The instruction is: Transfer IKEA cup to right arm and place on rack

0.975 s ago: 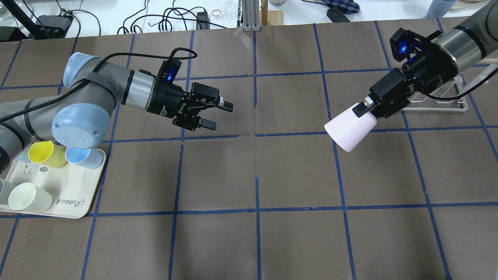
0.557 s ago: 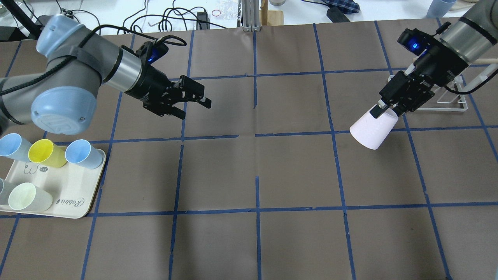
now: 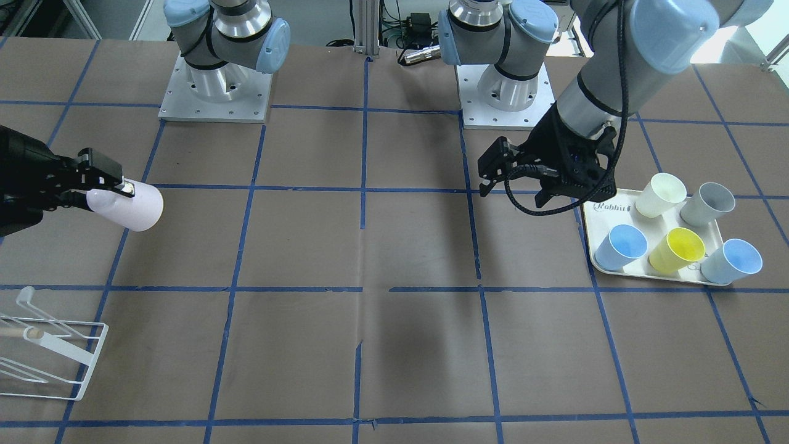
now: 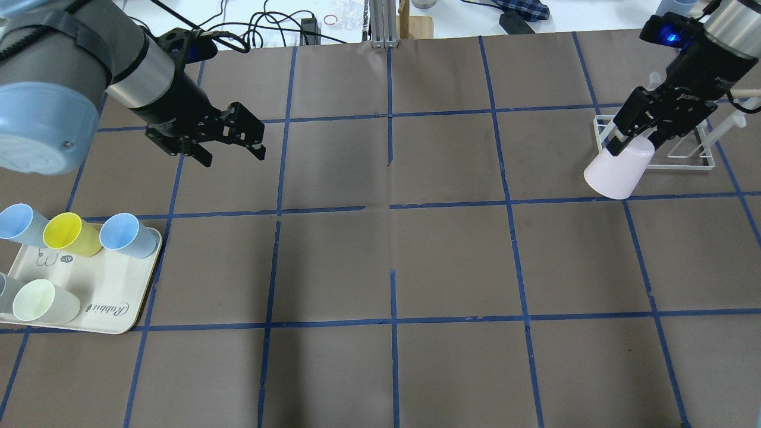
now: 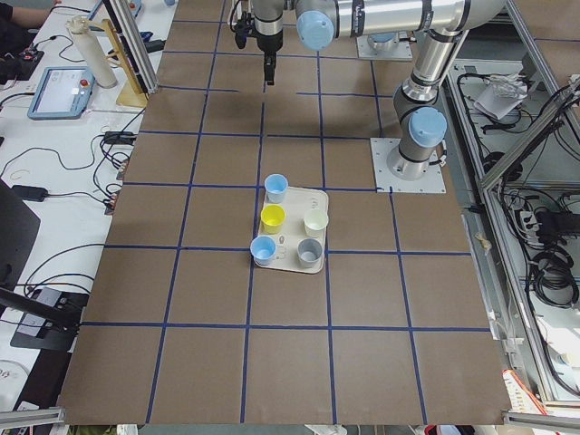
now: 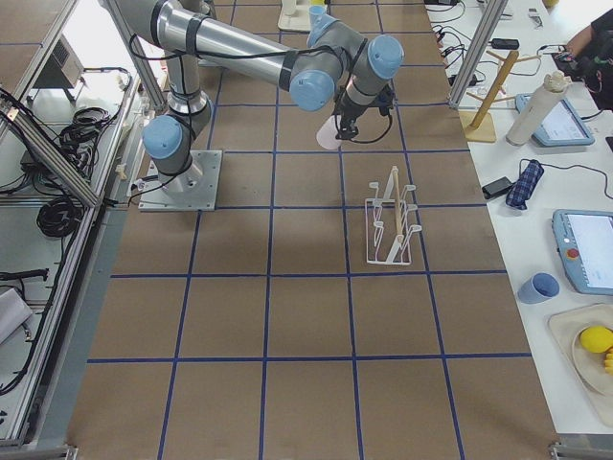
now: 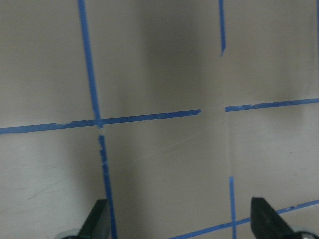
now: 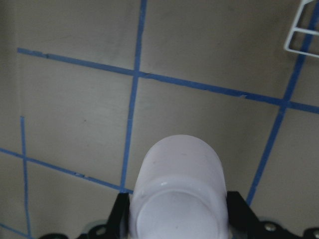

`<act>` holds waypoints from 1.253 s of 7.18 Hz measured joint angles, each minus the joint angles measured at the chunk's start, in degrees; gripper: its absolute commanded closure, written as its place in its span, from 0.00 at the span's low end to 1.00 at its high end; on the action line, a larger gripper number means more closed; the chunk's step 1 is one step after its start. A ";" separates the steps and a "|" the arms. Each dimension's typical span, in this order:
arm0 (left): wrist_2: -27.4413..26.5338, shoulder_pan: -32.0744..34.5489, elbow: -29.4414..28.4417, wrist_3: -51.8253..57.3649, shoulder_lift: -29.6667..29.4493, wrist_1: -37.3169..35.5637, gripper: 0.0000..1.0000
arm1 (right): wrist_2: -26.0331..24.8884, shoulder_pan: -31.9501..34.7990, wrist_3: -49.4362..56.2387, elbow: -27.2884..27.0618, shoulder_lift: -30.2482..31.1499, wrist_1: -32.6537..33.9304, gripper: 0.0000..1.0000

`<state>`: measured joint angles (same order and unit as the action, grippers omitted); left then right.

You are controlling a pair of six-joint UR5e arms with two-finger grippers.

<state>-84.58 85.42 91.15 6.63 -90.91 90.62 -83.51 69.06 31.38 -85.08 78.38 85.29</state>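
The pink cup (image 4: 615, 172) is in the air above the brown desk (image 4: 392, 368), pinched at one end by the right gripper (image 4: 637, 141), whose two black fingers press on opposite sides of it. The cup hangs tilted, its free end pointing down and away from the gripper toward the desk. It touches neither the desk nor the white wire rack (image 6: 393, 218). The rack stands near it on the robot's right side of the desk; the side view shows a clear gap between the two. The rack's prongs carry nothing. The left gripper (image 4: 233, 156) hovers over the other side of the desk with its fingers spread wide and nothing between them; its wrist camera shows only the brown surface and blue tape lines. Below and beside it, a cream tray (image 4: 113, 285) sits on the desk. The tray holds five upright cups, mouths up: two light blue (image 3: 619, 246) (image 3: 732, 260), one yellow (image 3: 677, 250), one cream-white (image 3: 659, 194) and one grey (image 3: 709, 203).
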 measured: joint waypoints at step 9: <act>-5.05 4.94 -3.97 -5.39 -0.09 -1.35 0.00 | -5.98 -1.91 -1.04 -0.26 -4.49 18.90 0.55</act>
<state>-89.63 90.36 87.18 1.24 -91.00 89.27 -89.50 67.15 30.34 -85.35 73.89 104.19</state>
